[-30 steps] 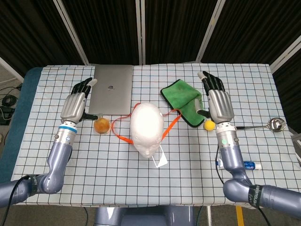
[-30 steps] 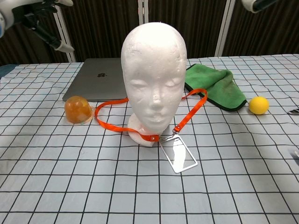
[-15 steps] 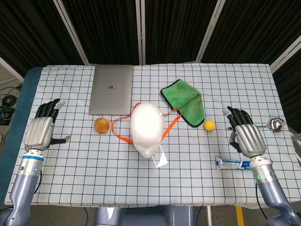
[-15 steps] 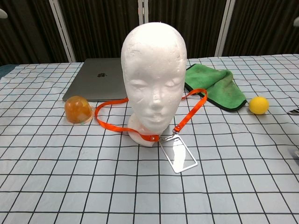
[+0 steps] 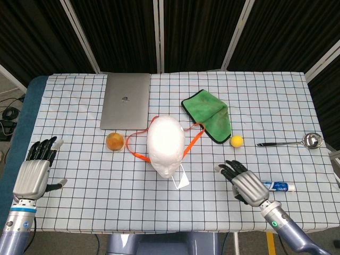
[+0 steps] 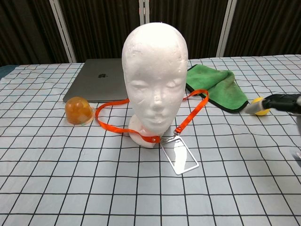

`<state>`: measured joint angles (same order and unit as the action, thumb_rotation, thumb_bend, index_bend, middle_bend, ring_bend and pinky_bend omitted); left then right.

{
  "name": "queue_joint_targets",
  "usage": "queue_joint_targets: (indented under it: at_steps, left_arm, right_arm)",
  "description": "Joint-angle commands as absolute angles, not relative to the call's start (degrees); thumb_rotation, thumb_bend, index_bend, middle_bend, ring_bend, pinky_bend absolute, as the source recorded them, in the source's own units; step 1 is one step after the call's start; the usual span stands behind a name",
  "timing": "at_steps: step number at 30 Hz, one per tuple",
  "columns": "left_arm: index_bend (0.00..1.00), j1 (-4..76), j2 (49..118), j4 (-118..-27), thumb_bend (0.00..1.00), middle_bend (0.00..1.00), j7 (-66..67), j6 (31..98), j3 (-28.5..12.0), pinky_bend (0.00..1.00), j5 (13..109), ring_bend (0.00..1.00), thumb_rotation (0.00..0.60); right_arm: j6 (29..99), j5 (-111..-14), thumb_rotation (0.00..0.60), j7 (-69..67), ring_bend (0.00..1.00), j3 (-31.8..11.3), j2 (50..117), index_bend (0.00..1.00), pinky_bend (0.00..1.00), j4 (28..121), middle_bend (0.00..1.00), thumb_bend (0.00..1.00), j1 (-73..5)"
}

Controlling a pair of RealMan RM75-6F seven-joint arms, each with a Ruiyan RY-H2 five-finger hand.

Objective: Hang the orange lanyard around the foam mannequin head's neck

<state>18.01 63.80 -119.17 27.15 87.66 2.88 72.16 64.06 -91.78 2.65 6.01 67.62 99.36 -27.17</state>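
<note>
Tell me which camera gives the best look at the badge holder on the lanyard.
The chest view: the clear badge holder lies in full view on the table before the foam head, clipped to the orange lanyard. In the head view the foam head partly hides it.

Apple logo on laptop (image 5: 125, 100) lid; no legible text.

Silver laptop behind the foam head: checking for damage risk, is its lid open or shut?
Shut: the silver laptop lies flat, logo facing up.
</note>
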Motion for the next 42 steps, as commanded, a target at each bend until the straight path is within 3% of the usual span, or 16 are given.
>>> queue_joint_targets:
  at_steps: [1, 13, 23, 32, 42]
  left_arm:
    - [0.0, 17.3, 64.4, -118.6, 0.03, 0.0, 27.4, 87.8, 3.2, 0.0, 73.4, 0.0, 0.6]
    - [0.0, 16.3, 64.8, -116.6, 0.03, 0.0, 25.5, 86.5, 0.9, 0.0, 73.0, 0.0, 0.6]
    - [0.0, 15.9, 64.8, -116.2, 0.03, 0.0, 24.7, 85.2, -0.3, 0.0, 72.2, 0.0, 0.6]
    - [0.0, 15.5, 64.8, -116.1, 0.03, 0.0, 24.8, 84.2, -0.9, 0.0, 72.3, 0.0, 0.6]
    - [0.0, 15.0, 65.0, -116.2, 0.03, 0.0, 24.3, 83.7, -1.8, 0.0, 72.7, 0.0, 0.6]
  right_arm:
    - [60.2, -92.0, 0.6, 4.3, 0.04, 5.0, 71.5, 0.15, 0.14, 98.6, 0.13, 1.0, -29.6]
    - [50.3, -82.7, 0.6, 13.7, 0.15, 0.0, 84.5, 0.16, 0.22, 94.1, 0.19, 1.0, -34.5]
    - [49.7, -78.1, 0.6, 20.1, 0.17, -1.0, 89.8, 0.16, 0.22, 92.8, 0.2, 1.0, -35.3]
    - [47.9, -76.1, 0.6, 20.7, 0.17, 0.6, 88.9, 0.16, 0.23, 94.9, 0.2, 1.0, -35.6]
    - [46.8, -81.5, 0.6, 18.7, 0.17, 6.1, 84.4, 0.16, 0.24, 100.2, 0.2, 1.0, -35.1]
